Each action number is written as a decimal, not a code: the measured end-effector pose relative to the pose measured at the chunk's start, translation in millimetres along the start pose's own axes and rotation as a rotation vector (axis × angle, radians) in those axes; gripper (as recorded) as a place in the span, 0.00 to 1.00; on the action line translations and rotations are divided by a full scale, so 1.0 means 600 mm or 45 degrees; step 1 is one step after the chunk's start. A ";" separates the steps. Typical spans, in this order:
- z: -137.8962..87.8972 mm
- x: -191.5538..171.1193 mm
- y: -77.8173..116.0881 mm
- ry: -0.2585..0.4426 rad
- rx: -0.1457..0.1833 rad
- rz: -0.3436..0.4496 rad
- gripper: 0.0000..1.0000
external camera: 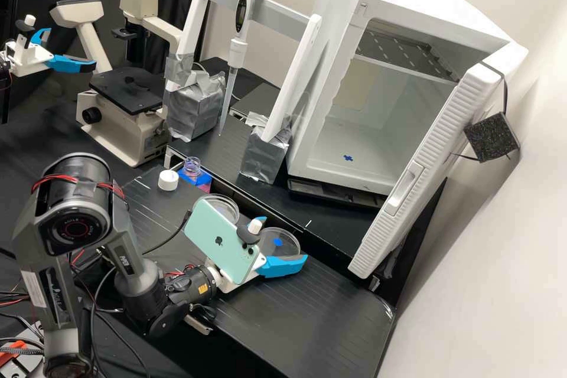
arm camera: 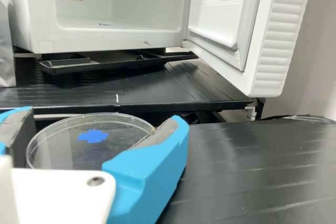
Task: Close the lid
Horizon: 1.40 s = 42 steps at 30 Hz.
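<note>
The gripper (external camera: 282,246) is over the bench's front part, its blue fingers on either side of a clear round dish (external camera: 280,241) with a blue mark. Seen from the wrist, that dish (arm camera: 89,142) sits between the gripper's two fingers (arm camera: 100,129); whether the pads touch its rim I cannot tell. Another clear round dish (external camera: 217,208) rests nearby, partly behind the phone fixed on the arm. A small clear bottle (external camera: 191,166) stands uncapped on a blue patch, with a white cap (external camera: 168,179) on the bench beside it.
A white cabinet (external camera: 328,124) stands behind, and its door (external camera: 422,171) hangs open toward the right wall. A pipette (external camera: 237,50) hangs in a white frame, with a microscope (external camera: 118,112) at the left. The raised rear bench's edge (arm camera: 173,104) lies beyond the dish.
</note>
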 end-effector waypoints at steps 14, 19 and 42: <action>-0.004 -0.006 0.006 -0.002 0.016 -0.005 0.00; -0.013 -0.026 0.020 0.019 0.078 0.028 0.00; -0.111 -0.077 -0.015 0.419 0.020 -0.141 0.00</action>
